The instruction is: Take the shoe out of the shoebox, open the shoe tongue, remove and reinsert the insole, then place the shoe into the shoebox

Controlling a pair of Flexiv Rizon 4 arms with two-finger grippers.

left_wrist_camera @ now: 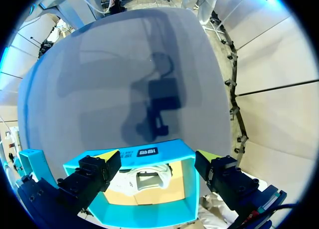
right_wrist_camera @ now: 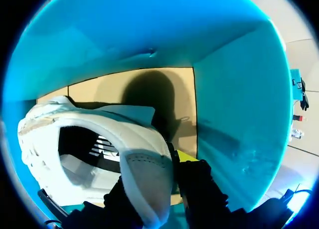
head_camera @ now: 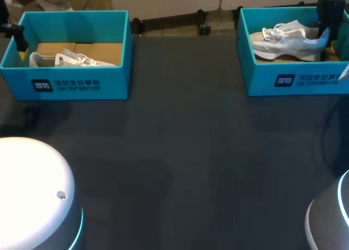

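Spanning the dark tabletop [head_camera: 180, 152] at its far side are two teal boxes, the left shoebox [head_camera: 76, 84] and the right shoebox [head_camera: 294, 78], each containing one pale shoe. The left shoe [head_camera: 71, 59] lies on the cardboard floor, and the right shoe [head_camera: 286, 40] sits with its heel toward the box's right wall. The left hand [left_wrist_camera: 158, 156] hangs above the left shoebox with fingers spread wide, touching nothing; the right hand [right_wrist_camera: 154, 176], inside the right shoebox, pinches the right shoe's heel.
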